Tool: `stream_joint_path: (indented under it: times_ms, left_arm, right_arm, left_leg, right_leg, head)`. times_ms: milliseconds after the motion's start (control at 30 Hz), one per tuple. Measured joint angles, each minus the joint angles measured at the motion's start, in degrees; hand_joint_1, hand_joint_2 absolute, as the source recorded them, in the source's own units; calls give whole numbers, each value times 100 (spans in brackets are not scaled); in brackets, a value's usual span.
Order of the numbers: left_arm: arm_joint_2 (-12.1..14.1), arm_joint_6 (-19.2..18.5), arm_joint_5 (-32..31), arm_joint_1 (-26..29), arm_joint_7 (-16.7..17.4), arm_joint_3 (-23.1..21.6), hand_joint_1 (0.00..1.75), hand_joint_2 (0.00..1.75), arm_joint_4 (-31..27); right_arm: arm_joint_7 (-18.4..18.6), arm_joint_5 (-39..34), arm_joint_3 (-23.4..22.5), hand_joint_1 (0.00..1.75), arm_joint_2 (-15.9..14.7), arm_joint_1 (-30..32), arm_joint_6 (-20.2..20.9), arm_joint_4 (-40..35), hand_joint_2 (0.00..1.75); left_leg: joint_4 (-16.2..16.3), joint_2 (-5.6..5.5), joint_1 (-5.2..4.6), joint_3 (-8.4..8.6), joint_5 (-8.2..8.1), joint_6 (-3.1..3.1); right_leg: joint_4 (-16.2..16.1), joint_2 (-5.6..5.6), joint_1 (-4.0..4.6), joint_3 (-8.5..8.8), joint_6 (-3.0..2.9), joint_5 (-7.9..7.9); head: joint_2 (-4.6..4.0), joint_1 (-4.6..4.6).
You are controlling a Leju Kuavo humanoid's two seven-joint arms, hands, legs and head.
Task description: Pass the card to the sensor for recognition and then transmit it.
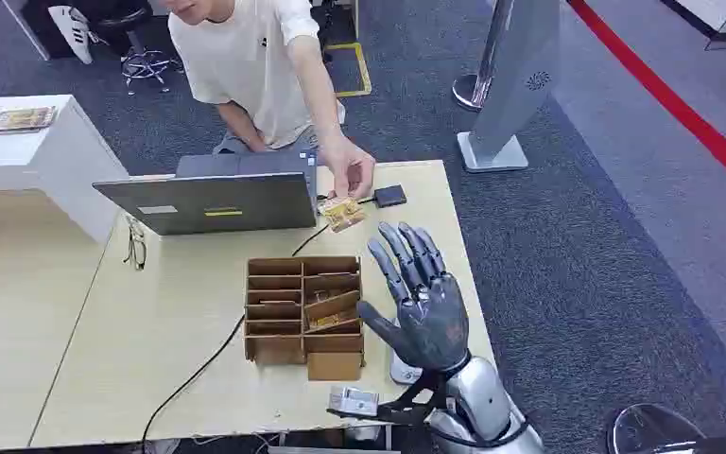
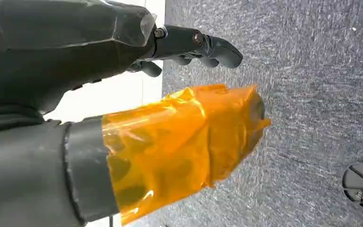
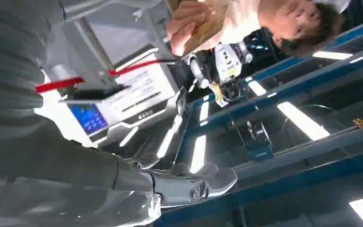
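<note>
Pale wood table (image 1: 198, 378) carries a grey laptop (image 1: 210, 200), lid up facing the person. Brown cardboard organiser (image 1: 304, 317), slotted so cards stand sorted. Right hand (image 1: 419, 298), dark matte metal, is raised upright, fingers spread, holding nothing, likely ready to receive. Person's hand (image 1: 350, 175) pinches the tan card (image 1: 344, 215) above the table beside a small black sensor (image 1: 389, 196). Left hand (image 2: 189, 47) hangs over carpet, fingers loosely curled, empty.

A compartmented box (image 1: 304, 317) sits on the table (image 1: 180, 359), a laptop (image 1: 210, 197) behind it. Right of the laptop, a person's hand (image 1: 350, 175) holds a card (image 1: 343, 215) just above the tabletop, near a small sensor (image 1: 389, 196). The right hand (image 1: 423, 301) is raised beside the box.
</note>
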Motion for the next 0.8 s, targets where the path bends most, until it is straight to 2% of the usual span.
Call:
stream_joint_path:
  times_ms: [133,333,567,767,800]
  left_arm:
    - [50,-76,-59,-1,-11,-61,0,0,0]
    - [100,-168,-127,-2,-55,-135,0,0,0]
    - [129,-247,-175,-2,-72,-179,0,0,0]
    - [140,-264,-201,-2,-94,-203,0,0,0]
    - [146,-267,-203,-2,-96,-203,0,0,0]
  right_arm:
    - [538,241,57,0,-88,-466,0,339,175]
    - [960,405,242,0,-212,-1073,0,891,175]
    - [1157,469,566,0,-280,-1633,20,1550,175]
    - [1199,523,765,0,-288,-1843,42,1807,175]
    - [1203,523,782,42,-288,-1869,44,1844,175]
  left_leg:
    - [0,0,1,0,2,-2]
    - [0,0,0,0,2,-3]
    - [0,-1,0,-1,2,-3]
    - [0,-1,0,-1,2,-3]
    - [0,-1,0,-2,2,-3]
  right_leg:
    - [0,0,1,-1,-1,0]
    - [1,0,0,-1,-1,0]
    - [1,0,0,-2,-1,0]
    - [1,-1,0,-3,-1,0]
    - [1,-1,0,-3,-1,0]
  head:
    - [0,2]
    - [0,2]
    - [0,2]
    - [0,2]
    - [0,2]
